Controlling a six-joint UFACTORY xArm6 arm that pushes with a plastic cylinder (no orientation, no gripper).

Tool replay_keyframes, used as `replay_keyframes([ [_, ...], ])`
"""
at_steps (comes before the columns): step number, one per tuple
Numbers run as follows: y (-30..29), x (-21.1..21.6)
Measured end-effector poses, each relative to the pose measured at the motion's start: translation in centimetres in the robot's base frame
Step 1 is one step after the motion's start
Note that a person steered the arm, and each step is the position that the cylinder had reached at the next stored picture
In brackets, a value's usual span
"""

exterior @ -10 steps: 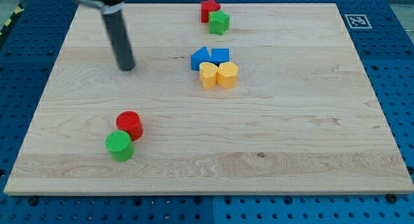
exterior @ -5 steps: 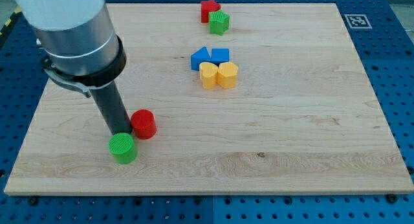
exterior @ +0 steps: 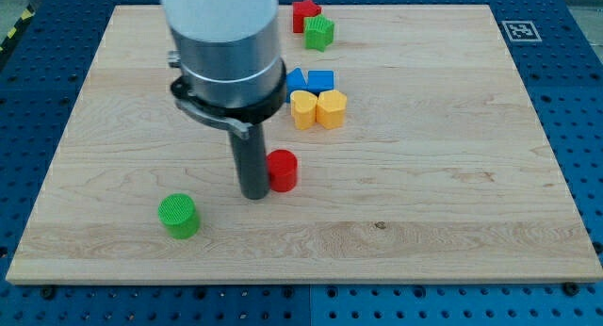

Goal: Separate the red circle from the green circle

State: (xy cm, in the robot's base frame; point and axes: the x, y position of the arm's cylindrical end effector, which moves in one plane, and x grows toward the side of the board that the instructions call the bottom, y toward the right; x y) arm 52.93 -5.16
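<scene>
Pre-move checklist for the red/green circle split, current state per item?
1. My tip against the red circle: ok, it sits on the circle's left side in the view, touching or nearly so.
2. Red circle apart from the green circle: ok, bare board shows between them.
3. Green circle out of my tip's way: ok, it lies toward the view's lower left.
4. Room ahead of the red circle: ok toward the view's right; the yellow blocks sit further up the view.
5. Red circle on the board: ok, far from any edge.
6. Exact contact at my tip: cannot tell.
</scene>
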Motion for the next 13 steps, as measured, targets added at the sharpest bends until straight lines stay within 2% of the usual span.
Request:
replay_keyframes([
  [3,0.1,0.8],
  [4,2.4,1.8],
  [5,5.1,0.8],
  [6,5.0,-2.5],
  [7,2.4,-2.6],
  [9,2.3,-2.7],
  [10,3.0,-2.1],
  [11,6.1,-1.5],
  [12,7.1,-3.2],
  [13,2.7,-4.3],
])
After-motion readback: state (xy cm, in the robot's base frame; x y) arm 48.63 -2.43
